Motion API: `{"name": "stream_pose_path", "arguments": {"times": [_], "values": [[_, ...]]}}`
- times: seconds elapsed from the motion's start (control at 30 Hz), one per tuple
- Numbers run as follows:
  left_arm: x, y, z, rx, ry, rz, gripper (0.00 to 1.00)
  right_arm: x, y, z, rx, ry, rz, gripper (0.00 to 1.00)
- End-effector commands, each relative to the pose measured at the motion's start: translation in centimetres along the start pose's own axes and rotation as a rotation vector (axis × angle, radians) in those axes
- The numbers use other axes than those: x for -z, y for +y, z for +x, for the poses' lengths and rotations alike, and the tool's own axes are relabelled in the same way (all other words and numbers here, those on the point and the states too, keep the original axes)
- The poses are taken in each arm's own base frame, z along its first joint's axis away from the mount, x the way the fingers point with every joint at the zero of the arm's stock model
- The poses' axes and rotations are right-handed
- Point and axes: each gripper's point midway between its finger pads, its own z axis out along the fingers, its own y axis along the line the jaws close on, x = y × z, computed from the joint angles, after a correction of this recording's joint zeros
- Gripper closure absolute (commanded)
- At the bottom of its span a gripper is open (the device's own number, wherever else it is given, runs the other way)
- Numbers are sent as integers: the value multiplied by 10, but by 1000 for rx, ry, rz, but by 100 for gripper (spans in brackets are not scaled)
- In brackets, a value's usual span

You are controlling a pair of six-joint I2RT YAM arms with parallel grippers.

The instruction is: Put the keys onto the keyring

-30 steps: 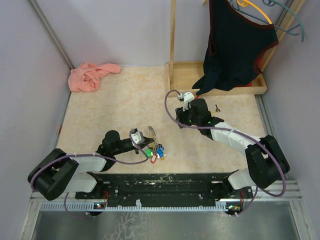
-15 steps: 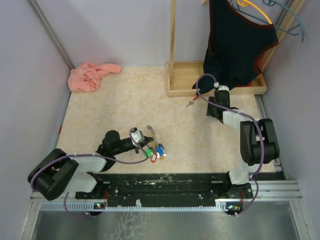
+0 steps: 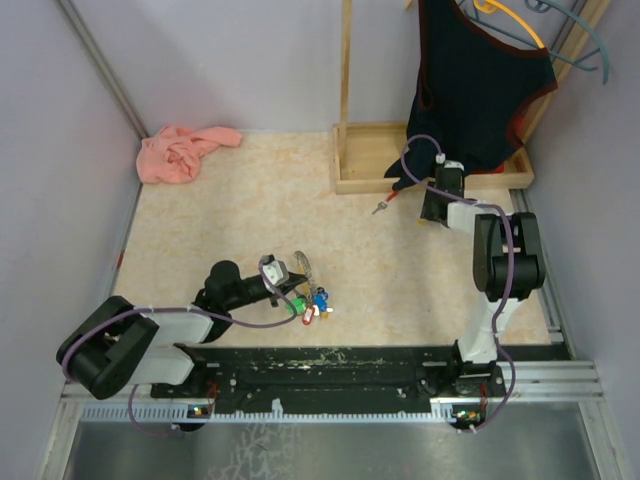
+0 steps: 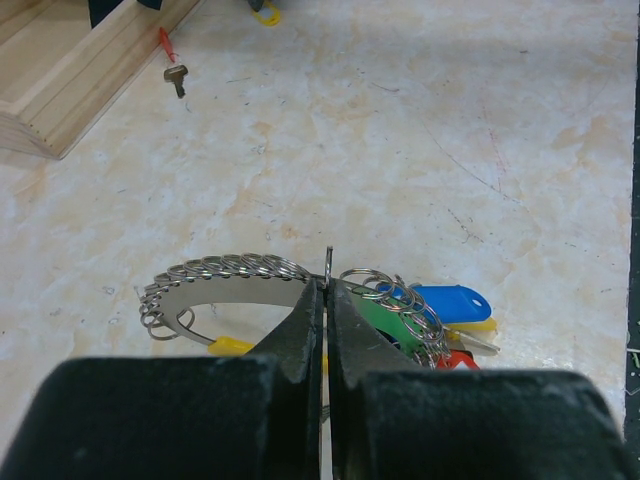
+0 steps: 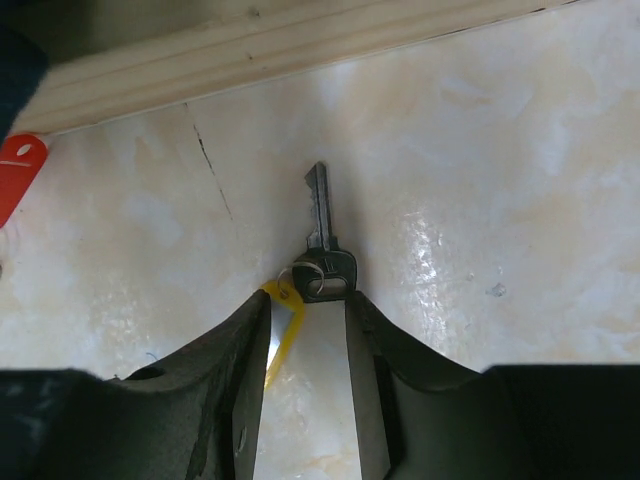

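Right fingers (image 5: 228,385), swung within the last second from mid-table to the tray (image 3: 365,168) at 2 o'clock, narrowing but unclosed, flank a key (image 5: 320,225) whose head sits at their 12 o'clock, so pickup looks near; left fingers (image 4: 305,335) clenched on keyring (image 4: 225,268), 7 o'clock.

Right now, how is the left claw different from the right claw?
The left claw is shut; the right claw is open, with a gap between its fingers. The left claw pinches the thin metal of the keyring; the right claw holds nothing, and a key lies just at its tips. Both claws are black and sit low over the table.
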Motion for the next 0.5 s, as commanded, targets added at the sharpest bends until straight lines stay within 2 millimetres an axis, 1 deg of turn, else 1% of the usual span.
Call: {"name": "stream_pose_path", "arguments": {"times": [0.0,0.03,0.13,0.27,0.37,0.43,0.47], "values": [[0,6,-10,-21,-36,-22,100,-3,3,-3,3,32,-22,65],[0,6,-11,-21,-38,-22,100,-2,3,1,3,45,-22,68],[0,6,-11,-22,-40,-21,100,2,5,15,5,84,-43,80],[0,5,-11,-19,-41,-22,100,9,13,39,30,152,-78,89],[1,5,-13,-17,-49,-24,100,22,26,60,68,210,-107,97],[2,5,-15,-21,-56,-28,100,33,36,75,95,244,-127,99],[3,6,-16,-23,-58,-33,100,40,42,86,116,274,-137,99]]}}
